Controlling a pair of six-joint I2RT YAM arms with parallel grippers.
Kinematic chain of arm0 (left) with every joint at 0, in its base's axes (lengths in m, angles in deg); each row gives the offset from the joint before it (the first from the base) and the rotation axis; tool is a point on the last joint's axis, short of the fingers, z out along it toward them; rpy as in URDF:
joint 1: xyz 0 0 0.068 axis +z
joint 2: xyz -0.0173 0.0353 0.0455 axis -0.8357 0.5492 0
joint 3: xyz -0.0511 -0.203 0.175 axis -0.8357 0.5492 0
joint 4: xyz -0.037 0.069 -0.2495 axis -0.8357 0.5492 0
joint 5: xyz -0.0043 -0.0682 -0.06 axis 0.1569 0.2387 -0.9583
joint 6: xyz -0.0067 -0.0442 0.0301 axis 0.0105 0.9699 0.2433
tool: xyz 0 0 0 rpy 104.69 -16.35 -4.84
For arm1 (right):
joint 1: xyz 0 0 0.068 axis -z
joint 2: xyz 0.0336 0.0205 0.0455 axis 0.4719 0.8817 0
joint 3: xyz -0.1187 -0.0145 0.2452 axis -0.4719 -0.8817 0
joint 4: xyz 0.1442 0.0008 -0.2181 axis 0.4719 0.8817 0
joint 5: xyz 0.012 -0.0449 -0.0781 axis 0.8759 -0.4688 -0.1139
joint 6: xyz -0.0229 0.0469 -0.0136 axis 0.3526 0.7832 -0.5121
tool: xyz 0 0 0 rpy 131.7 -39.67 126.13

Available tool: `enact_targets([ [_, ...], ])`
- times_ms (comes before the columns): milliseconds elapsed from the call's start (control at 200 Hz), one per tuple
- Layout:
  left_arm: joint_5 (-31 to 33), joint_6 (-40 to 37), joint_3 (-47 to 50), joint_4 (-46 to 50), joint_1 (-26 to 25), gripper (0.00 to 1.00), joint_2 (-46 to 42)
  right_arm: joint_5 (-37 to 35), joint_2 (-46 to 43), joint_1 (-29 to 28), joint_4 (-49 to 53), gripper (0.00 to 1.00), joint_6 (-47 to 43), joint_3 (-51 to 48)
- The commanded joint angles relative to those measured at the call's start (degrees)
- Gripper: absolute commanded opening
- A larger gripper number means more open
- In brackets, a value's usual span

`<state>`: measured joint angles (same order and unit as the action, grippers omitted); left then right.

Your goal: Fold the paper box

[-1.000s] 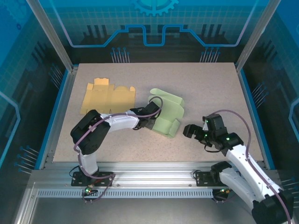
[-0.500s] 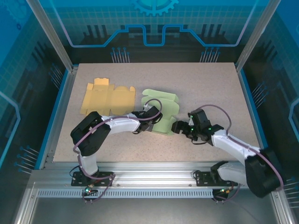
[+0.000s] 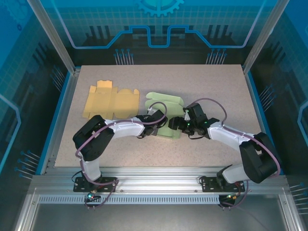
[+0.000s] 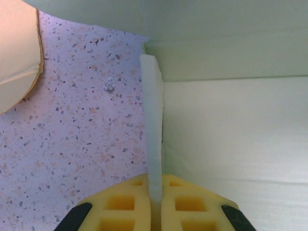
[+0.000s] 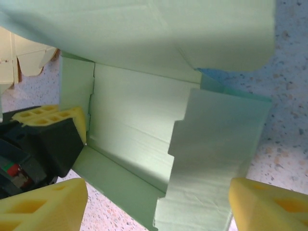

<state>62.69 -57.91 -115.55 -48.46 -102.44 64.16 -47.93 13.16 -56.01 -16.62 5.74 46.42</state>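
beige speckled table: carries the pale green paper box, half folded at mid-table, just right of a flat yellow blank. against a second ago, the box sits slightly further left, and the right arm has swung in from the near right edge to reach it. left gripper: clamped on an upright wall edge at the box's left side. right gripper: spread wide, pads either side of a stepped flap. both arms low, outstretched, wrists converging on the box.
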Motion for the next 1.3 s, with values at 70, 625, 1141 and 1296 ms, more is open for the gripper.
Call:
enact_targets([
  [70, 0.77, 0.96, -0.2, 1.66, -0.56, 0.02, 1.12, 0.36, 1.64, -1.06, 1.44, 0.74, -1.39, 2.98],
  [625, 1.73, 2.05, -0.78, 2.17, -0.56, 0.03, 1.74, -4.82, -0.17, -0.71, 8.23, 0.86, 0.06, 1.4],
  [1141, 1.22, 2.09, -1.04, 1.59, -0.6, 0.03, 2.43, 0.26, 5.8, -1.39, 3.79, 0.76, -1.37, 6.72],
  [1296, 1.07, 2.12, -0.95, 1.45, -0.57, 0.03, 2.71, 1.22, 7.58, -1.5, 3.12, 0.73, -1.39, 7.25],
])
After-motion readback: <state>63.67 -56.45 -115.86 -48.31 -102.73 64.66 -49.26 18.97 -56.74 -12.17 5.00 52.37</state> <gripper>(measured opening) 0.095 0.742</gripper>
